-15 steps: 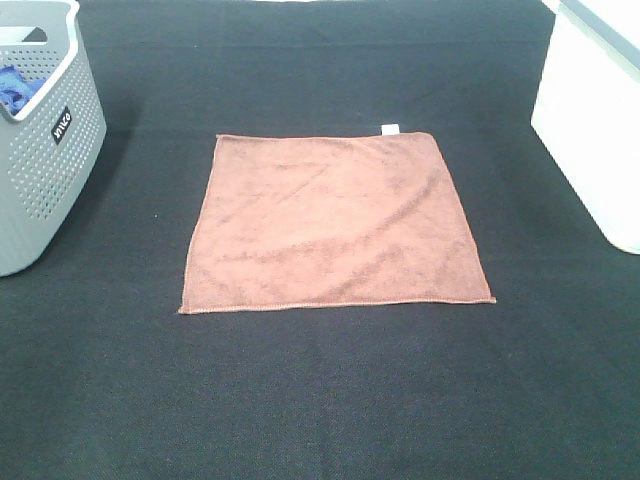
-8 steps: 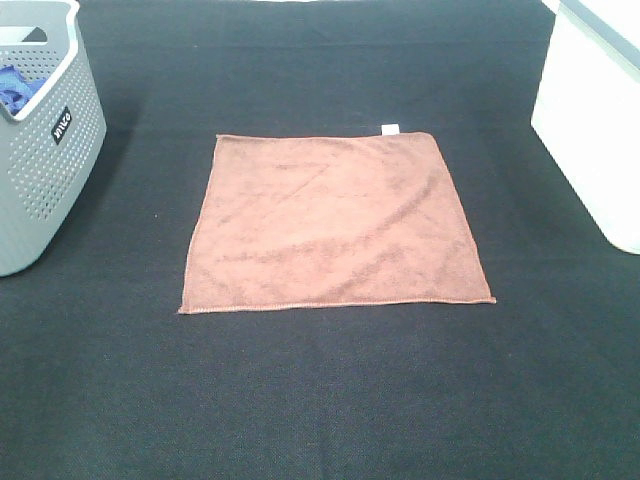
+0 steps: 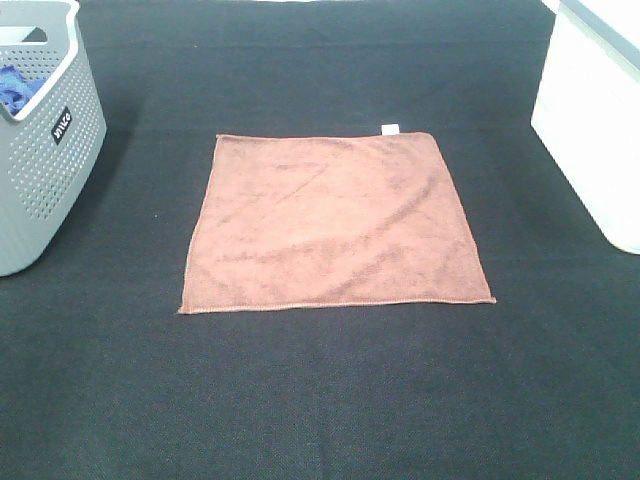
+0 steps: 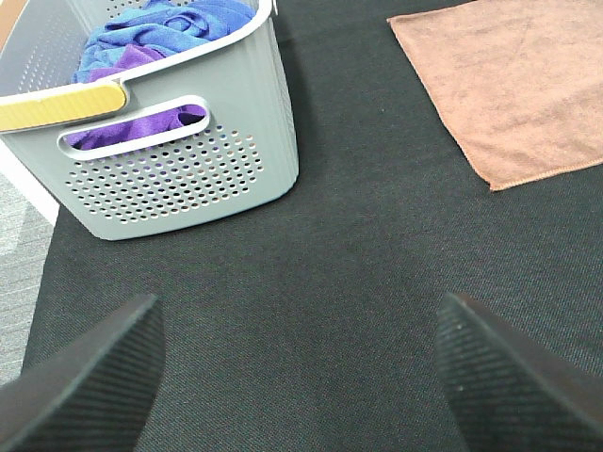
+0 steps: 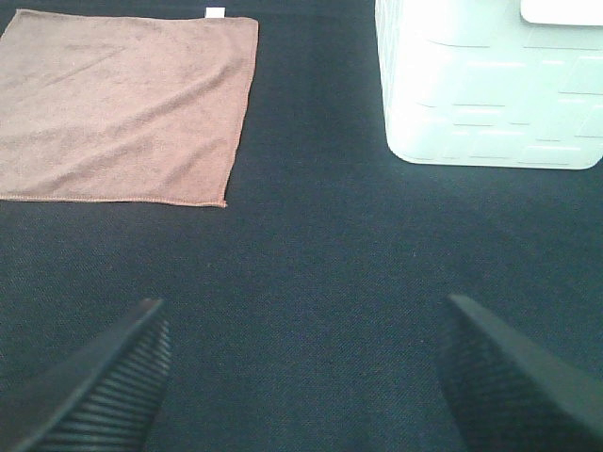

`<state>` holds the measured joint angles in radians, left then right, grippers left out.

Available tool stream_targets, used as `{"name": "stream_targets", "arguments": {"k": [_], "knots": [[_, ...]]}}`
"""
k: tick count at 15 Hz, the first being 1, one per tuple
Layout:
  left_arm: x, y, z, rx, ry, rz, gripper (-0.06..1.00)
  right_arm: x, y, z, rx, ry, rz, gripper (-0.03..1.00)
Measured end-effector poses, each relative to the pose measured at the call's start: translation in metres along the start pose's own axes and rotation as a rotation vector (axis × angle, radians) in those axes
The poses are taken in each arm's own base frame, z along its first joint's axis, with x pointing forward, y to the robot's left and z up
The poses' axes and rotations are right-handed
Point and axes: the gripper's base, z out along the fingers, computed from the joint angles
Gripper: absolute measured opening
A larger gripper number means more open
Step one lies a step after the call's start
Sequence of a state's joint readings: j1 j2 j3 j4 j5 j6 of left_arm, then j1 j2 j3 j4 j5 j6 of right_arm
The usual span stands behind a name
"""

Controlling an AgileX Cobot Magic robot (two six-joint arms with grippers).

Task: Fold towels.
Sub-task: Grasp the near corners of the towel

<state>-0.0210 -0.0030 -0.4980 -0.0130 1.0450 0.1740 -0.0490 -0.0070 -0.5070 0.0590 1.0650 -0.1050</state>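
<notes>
A square reddish-brown towel [image 3: 335, 222] lies flat and unfolded in the middle of the black table, its small white tag [image 3: 390, 128] at the far edge. It also shows in the left wrist view [image 4: 518, 85] and the right wrist view [image 5: 118, 104]. Neither gripper shows in the high view. My left gripper [image 4: 301, 377] is open and empty above bare table near the grey basket. My right gripper [image 5: 301, 377] is open and empty above bare table, nearer than the towel's right corner.
A grey perforated basket [image 3: 45, 150] with blue and purple cloths [image 4: 160, 38] stands at the left. A white bin [image 3: 595, 120] stands at the right edge, also in the right wrist view [image 5: 490, 85]. The black table cover [image 3: 320, 400] spreads around the towel.
</notes>
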Motion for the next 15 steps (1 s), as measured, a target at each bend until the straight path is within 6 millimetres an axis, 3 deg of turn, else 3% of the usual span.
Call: {"name": "stream_targets", "arguments": {"k": [15], "knots": [[0.0000,-0.0001,0.0000,0.001,0.000,-0.001,0.76,0.0000,0.0000,0.0000,0.000,0.000,0.000,0.74]]}}
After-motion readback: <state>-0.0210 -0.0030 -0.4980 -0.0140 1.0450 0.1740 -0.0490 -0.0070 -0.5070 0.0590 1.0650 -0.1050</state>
